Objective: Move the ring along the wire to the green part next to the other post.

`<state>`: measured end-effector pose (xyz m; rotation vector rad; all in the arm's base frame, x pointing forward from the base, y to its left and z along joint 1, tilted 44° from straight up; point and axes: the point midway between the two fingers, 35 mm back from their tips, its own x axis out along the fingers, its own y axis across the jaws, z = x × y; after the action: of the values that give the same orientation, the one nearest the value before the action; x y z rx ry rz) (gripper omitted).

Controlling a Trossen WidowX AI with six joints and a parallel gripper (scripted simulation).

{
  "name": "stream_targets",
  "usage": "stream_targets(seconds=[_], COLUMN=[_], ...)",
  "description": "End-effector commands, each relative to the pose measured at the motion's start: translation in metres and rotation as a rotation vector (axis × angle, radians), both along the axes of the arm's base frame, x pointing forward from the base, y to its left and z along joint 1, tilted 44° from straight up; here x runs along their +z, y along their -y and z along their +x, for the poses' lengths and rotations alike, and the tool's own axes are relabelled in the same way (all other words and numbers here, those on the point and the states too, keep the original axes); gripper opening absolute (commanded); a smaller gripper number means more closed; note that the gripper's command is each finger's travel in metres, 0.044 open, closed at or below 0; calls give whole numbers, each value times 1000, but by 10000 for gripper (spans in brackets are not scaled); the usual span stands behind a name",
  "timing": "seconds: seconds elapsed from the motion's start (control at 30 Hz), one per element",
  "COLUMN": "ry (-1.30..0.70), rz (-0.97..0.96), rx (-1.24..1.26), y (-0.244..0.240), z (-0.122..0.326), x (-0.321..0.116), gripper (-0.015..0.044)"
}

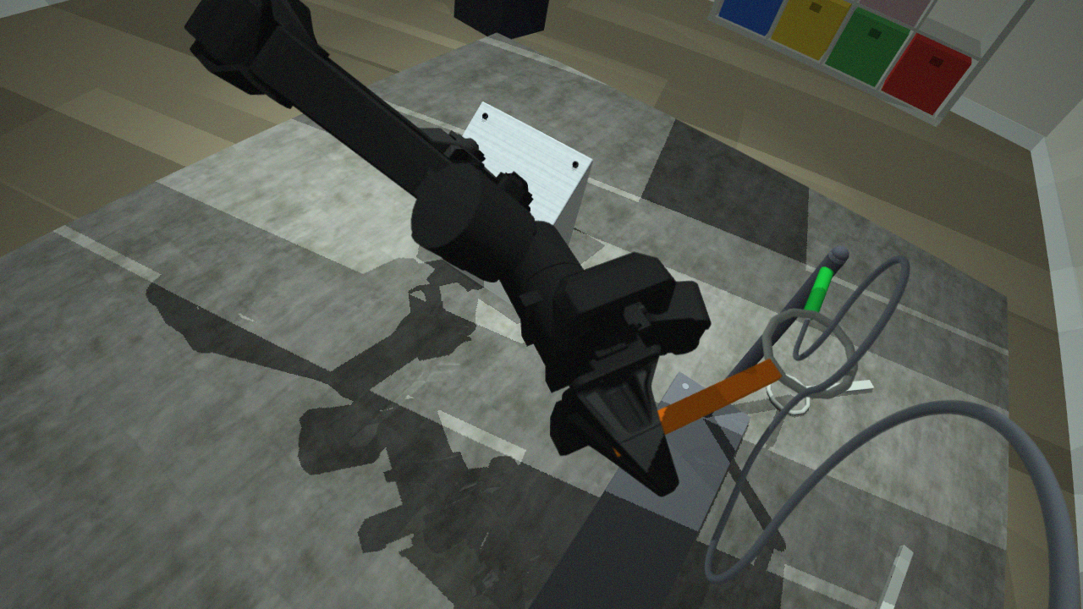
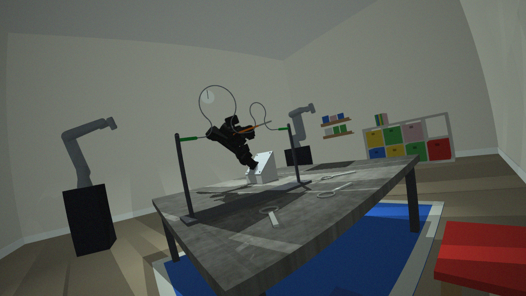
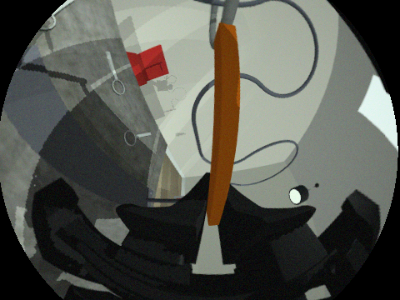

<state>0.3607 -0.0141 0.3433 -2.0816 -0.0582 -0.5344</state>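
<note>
The ring (image 1: 766, 337) (image 2: 268, 121) (image 3: 230, 12) is held up by its orange handle (image 1: 719, 393) (image 2: 246, 129) (image 3: 227, 104). My gripper (image 1: 658, 473) (image 3: 211, 176) is shut on the handle's rear end. The grey wire (image 1: 893, 303) (image 2: 235, 101) (image 3: 316, 46) seems to pass through the ring at the low bend between the small loop and the green part (image 1: 817, 289) (image 2: 283, 128) by the right post (image 2: 295, 158). The other green part (image 2: 188, 139) is by the left post (image 2: 183, 176). I cannot tell whether ring and wire touch.
The wire's large loop rises on the left in the exterior view, and a strand crosses in front of my arm there. Loose pale rings with handles (image 1: 855, 386) (image 2: 273, 218) lie on the table (image 2: 305, 224). A white angled block (image 1: 530, 162) (image 2: 267, 167) stands behind the posts.
</note>
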Motion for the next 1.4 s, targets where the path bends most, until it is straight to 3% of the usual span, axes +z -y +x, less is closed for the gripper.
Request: stream_targets(seconds=[0.0, 0.67, 1.37], ry=[-22, -140, -218], rz=[90, 549, 1035], rx=[2, 98, 117], y=[7, 26, 6], z=[2, 18, 16], x=[-15, -87, -167], gripper=[-150, -150, -150])
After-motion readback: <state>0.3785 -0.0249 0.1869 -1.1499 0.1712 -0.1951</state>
